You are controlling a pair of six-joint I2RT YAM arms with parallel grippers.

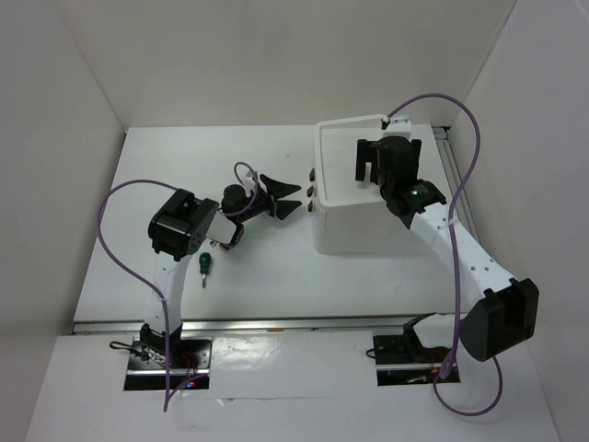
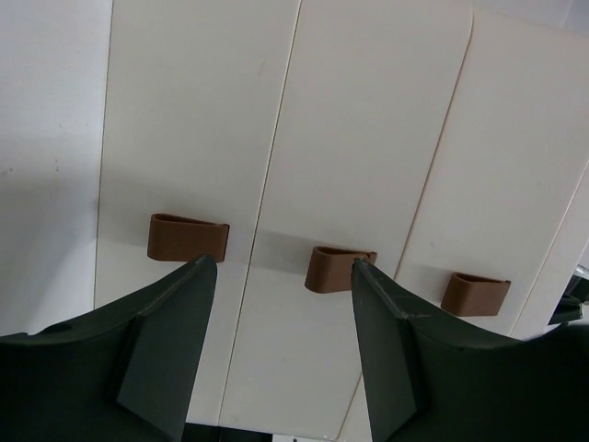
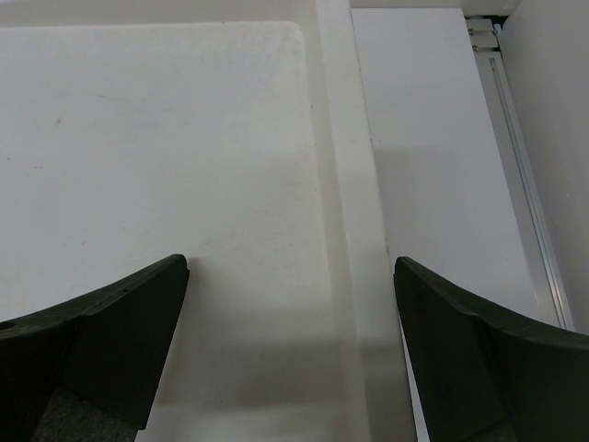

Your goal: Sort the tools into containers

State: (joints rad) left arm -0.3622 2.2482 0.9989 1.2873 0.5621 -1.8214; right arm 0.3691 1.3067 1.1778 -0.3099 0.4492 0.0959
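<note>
**Against the white plastic box-shaped cabinet [image 1: 359, 230]: left end effector [image 1: 283, 199] wide**

It's released, empty; the middle small dark red knob [image 2: 339, 269] sits just off one fingertip [image 2: 370, 287]. Over the shallow white top tray [image 3: 336, 184] hangs the right end effector [image 3: 290, 267], released. One stubby green-handled screwdriver [image 1: 204, 265] lies on the desk [image 1: 267, 276] by the left arm, shaft toward the near edge. Other tools hidden.
</note>
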